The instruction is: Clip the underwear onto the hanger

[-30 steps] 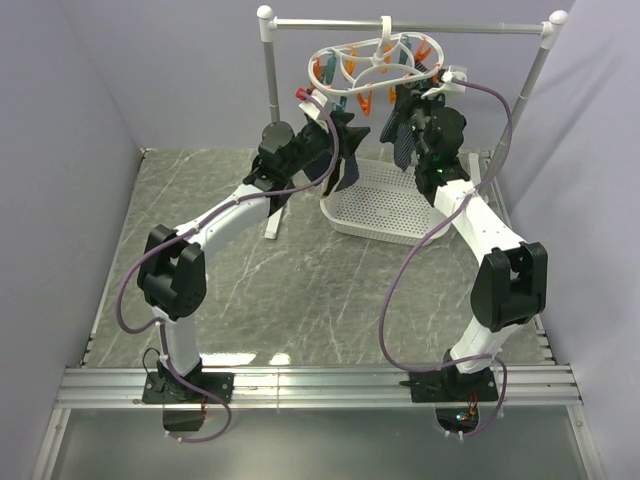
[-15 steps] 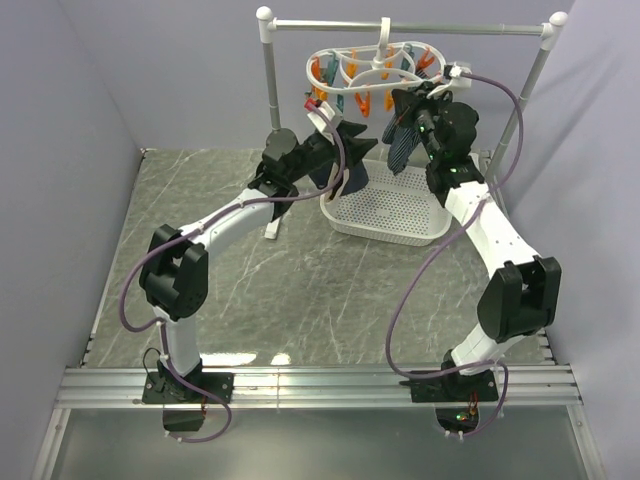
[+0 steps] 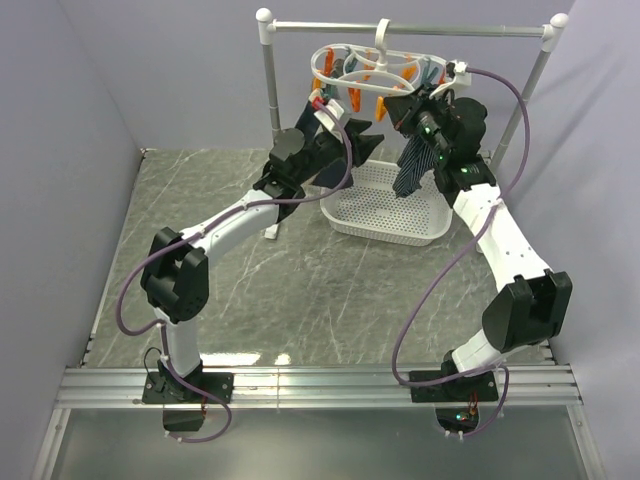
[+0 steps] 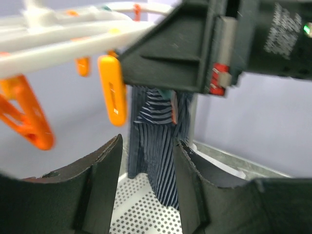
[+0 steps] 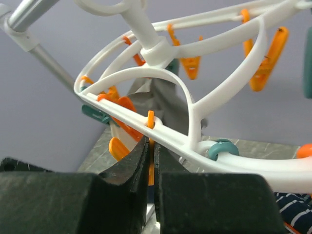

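The white hanger (image 3: 375,65) hangs by its hook from the rail, orange and teal clothespins dangling from its loops. My right gripper (image 3: 405,100) is raised to the hanger's right side. In the right wrist view it (image 5: 152,141) is shut on a thin orange clothespin (image 5: 151,168) that hangs from the white hanger loop (image 5: 195,112). My left gripper (image 3: 368,140) is lifted just under the hanger's left side. In the left wrist view it (image 4: 148,144) stands open with nothing between its fingers, below the hanger (image 4: 58,44). The underwear is out of view.
A navy pinstriped cloth (image 3: 410,170) hangs clipped to the hanger, over the white perforated basket (image 3: 380,235); it shows beyond my left fingers (image 4: 156,131). The grey metal rail stand (image 3: 400,27) spans the back. Purple walls close in left and right.
Both arms have stayed up at the hanger. The right gripper has shifted level and closed slightly further on a clothespin; the hanger has swung. The left jaws have narrowed a little.
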{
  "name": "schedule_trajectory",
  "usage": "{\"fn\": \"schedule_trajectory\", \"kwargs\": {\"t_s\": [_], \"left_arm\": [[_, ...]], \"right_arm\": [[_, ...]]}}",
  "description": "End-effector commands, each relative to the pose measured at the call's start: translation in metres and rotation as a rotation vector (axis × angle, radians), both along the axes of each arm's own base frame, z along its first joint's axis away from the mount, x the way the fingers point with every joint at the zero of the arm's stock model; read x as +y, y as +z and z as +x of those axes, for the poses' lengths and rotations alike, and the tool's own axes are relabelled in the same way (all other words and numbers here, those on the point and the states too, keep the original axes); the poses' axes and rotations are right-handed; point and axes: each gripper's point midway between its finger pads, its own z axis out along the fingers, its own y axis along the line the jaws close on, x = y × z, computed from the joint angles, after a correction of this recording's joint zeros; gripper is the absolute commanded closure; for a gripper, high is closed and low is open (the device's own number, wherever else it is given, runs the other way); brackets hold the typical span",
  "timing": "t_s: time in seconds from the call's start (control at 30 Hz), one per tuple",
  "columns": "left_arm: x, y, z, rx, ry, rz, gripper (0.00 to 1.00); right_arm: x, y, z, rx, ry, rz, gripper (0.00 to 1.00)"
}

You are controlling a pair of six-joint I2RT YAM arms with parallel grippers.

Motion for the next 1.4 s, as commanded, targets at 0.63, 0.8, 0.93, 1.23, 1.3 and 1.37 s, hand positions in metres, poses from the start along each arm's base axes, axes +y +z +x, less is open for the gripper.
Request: {"fn": "schedule_trajectory", "kwargs": {"t_s": [0.63, 0.8, 0.93, 1.23, 1.3, 1.37], "left_arm": [[-0.008, 0.045, 0.018, -0.042, 0.043, -0.065, 0.56], [-0.008, 0.048, 0.016, -0.048, 0.034, -0.078, 0.57], [-0.011, 0.052, 0.016, -0.071, 0.023, -0.077, 0.60], [-0.015, 0.051, 0.015, -0.078, 0.005, -0.065, 1.00], [-0.014, 0.047, 0.015, -0.074, 0.010, -0.062, 1.00], [-0.012, 0.045, 0.015, -0.070, 0.012, -0.058, 1.00]], "right_arm": [[0.010, 0.032, -0.038, -0.022, 0.151, 0.081, 1.00], [0.008, 0.027, -0.040, -0.018, 0.146, 0.069, 1.00], [0.010, 0.029, -0.043, -0.025, 0.159, 0.069, 1.00], [0.011, 0.037, -0.049, -0.044, 0.173, 0.077, 0.86], [0.006, 0.040, -0.053, -0.058, 0.161, 0.071, 0.77], [0.002, 0.043, -0.057, -0.071, 0.152, 0.062, 0.74]]}}
